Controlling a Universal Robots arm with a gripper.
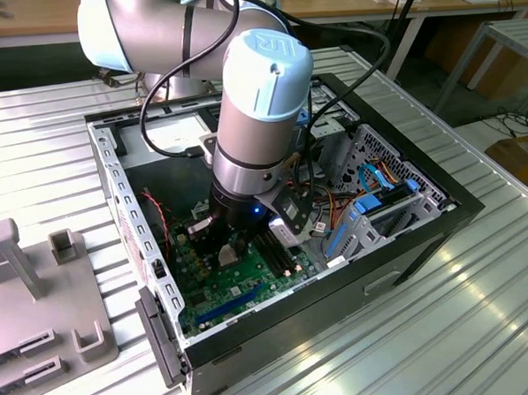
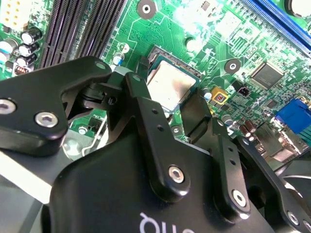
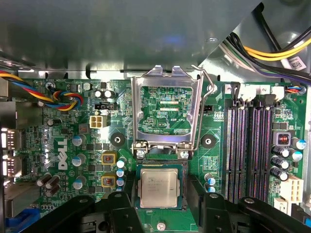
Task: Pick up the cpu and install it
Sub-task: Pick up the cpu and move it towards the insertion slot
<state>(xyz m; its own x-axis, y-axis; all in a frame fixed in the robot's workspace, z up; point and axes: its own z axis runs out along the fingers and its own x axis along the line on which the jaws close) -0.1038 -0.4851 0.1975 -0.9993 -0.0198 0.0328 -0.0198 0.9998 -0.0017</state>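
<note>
Cpu (image 3: 158, 188) is seen lying flat in the square socket of the green motherboard (image 3: 63, 141), its silvery top turned up and a greenish rim shown around it; in both wrist views it is flanked by the black fingers (image 3: 120, 209) of the gripper (image 3: 160, 199); the fingers are held spread, a narrow gap being shown on each side of the chip in the first wrist view, so nothing is gripped. Just beyond the cpu the socket frame (image 3: 165, 81) of dull metal is seen swung open, bare green board being visible through its window; a thin wire lever (image 3: 200, 116) is raised beside it. Four dark memory slots (image 3: 248, 150) are ranged beside the socket; a bundle of coloured wires (image 3: 43, 92) is draped over the board on the side away from them. In the exterior view the gripper is held low by the arm (image 1: 261, 100) inside an open computer case (image 1: 425, 220), which is set on a ribbed metal table (image 1: 413, 331); a grey fixture (image 1: 38, 289) is placed on the table at the exterior view's left, well apart from the case.
</note>
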